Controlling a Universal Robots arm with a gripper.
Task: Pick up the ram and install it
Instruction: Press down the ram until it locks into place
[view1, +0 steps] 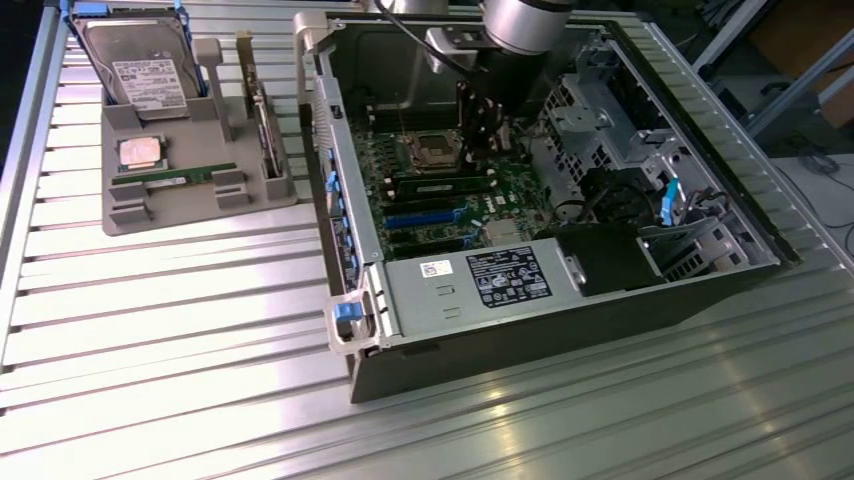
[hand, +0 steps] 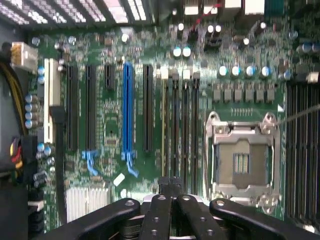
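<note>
My claw (hand: 170, 192) sits closest to the wrist camera, its black linkage arms drawn together and the fingers pinched shut over the motherboard (hand: 150, 100). Nothing is caught between the tips. Directly beyond the tips run the dark memory slots (hand: 180, 125); to one side of me sits the empty silver CPU socket (hand: 241, 160), to the other a blue expansion slot (hand: 127, 115).

In the exterior view my claw (view1: 478, 120) is down inside the open computer case (view1: 534, 350). A stick (view1: 447, 187) lies seated on the board just beside me. The power supply (view1: 494, 280) carries a label I cannot read.

Well away, outside the case, a ram (view1: 174, 180) lies flat on the grey tray (view1: 187, 215), near the CPU chip (view1: 142, 152) and the hard drive (view1: 140, 65), whose white label is illegible.
</note>
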